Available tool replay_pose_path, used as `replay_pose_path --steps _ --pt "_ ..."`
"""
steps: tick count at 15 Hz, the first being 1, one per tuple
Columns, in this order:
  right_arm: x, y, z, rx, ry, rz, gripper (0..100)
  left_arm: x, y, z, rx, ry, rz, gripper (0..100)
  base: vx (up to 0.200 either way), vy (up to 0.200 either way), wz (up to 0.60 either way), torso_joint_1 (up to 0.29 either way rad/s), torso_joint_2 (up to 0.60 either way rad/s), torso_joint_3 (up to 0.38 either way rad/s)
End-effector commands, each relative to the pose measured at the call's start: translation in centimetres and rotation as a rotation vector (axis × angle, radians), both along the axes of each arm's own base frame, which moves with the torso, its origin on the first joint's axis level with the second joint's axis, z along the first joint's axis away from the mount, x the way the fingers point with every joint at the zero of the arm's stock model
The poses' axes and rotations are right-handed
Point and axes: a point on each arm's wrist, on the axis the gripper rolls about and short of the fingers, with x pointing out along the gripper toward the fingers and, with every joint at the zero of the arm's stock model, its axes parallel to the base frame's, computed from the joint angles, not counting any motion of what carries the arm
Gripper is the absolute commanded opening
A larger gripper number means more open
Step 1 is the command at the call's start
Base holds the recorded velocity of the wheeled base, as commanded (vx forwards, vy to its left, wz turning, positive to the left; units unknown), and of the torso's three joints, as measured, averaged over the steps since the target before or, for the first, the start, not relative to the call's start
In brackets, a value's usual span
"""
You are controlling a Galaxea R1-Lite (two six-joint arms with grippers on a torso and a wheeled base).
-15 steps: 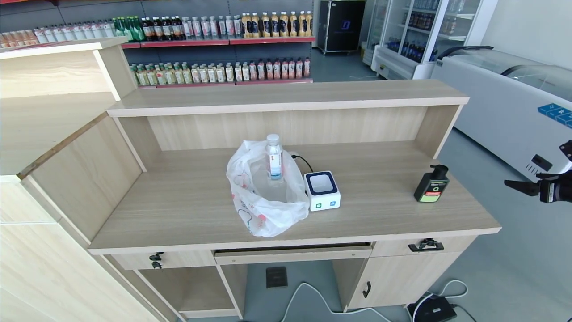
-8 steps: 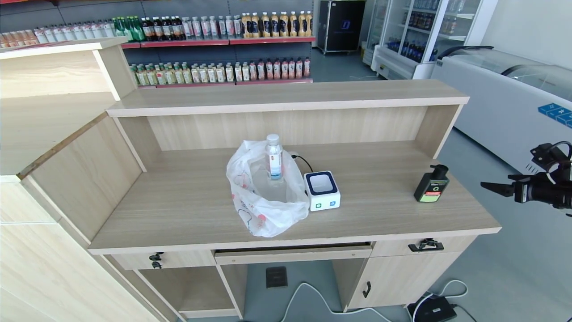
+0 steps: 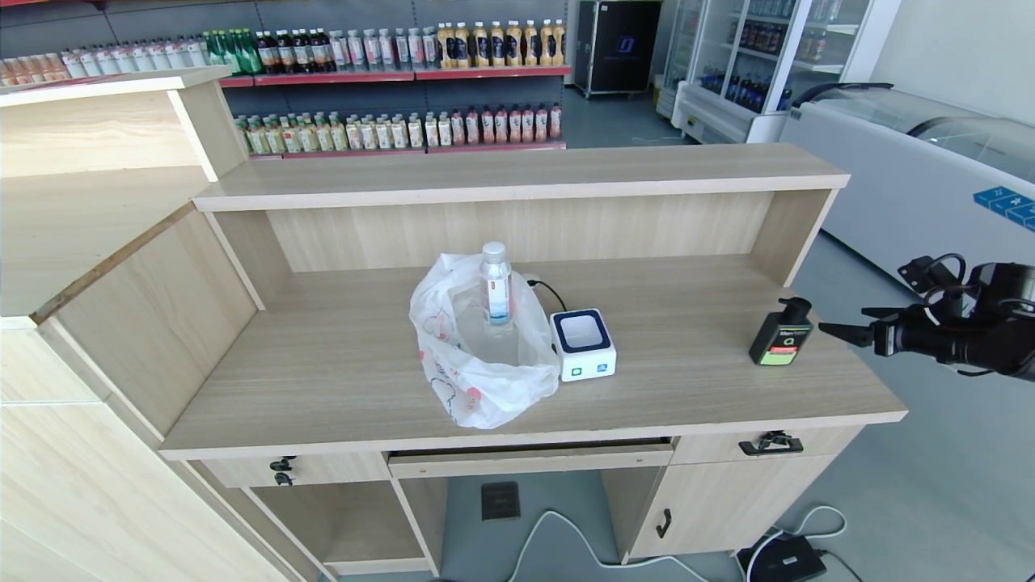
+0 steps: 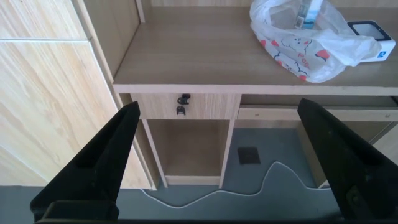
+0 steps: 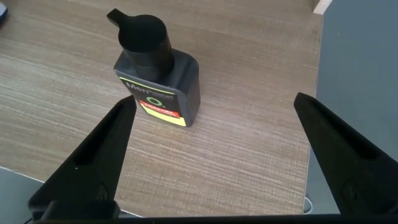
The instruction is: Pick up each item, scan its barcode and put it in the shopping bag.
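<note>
One white shopping bag lies open on the counter. One clear bottle stands in it, apparently upright. One scanner sits just beside the bag. One black pump bottle stands near the counter's right end.

Right gripper: fingers apart, near the pump bottle, not touching.

Left gripper: fingers apart, high before the counter's left drawer, as the left wrist view shows.

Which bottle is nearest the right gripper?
The black pump bottle, just beside the right gripper; the clear bottle stands in the shopping bag, farther off.
</note>
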Motion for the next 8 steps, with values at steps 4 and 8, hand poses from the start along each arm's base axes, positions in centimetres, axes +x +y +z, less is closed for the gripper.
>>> replay_pose_path --steps 4,8 --pt "2.0 1.8 -2.6 0.015 0.032 0.052 100 0.0 0.0 0.0 -0.001 0.000 0.001 100 0.000 0.000 0.00 0.000 0.00 0.000" --pt "3.6 2.7 -3.0 0.006 0.011 0.082 100 0.0 0.0 0.0 -0.001 0.000 0.001 100 0.000 0.000 0.00 0.000 0.00 0.000"
